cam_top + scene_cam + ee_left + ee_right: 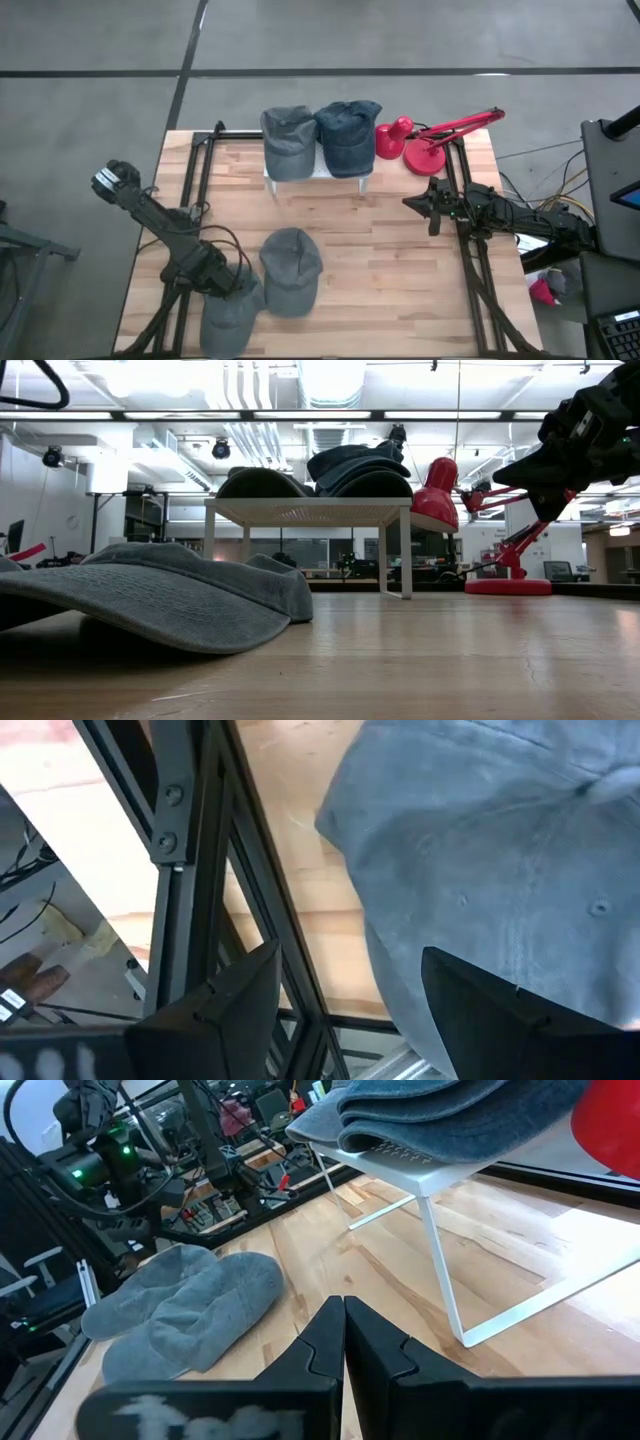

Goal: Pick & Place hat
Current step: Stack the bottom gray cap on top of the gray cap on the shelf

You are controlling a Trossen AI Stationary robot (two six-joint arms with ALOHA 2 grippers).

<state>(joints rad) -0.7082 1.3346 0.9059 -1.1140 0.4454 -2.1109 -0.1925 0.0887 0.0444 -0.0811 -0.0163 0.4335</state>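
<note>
We see the left gripper (222, 288) with its jaws spread, low at the table's near left corner, over a grey hat (229, 318) lying at the table's edge, with a second grey hat (291, 268) just beside it toward the middle. Farther back, a small white stand (318, 173) carries a grey cap (287, 140) and a stack of blue caps (349, 133), and a red desk lamp (428, 148) stands to its right. The right gripper (413, 203) hangs above the table's right side, its jaws pressed together and holding nothing.
</note>
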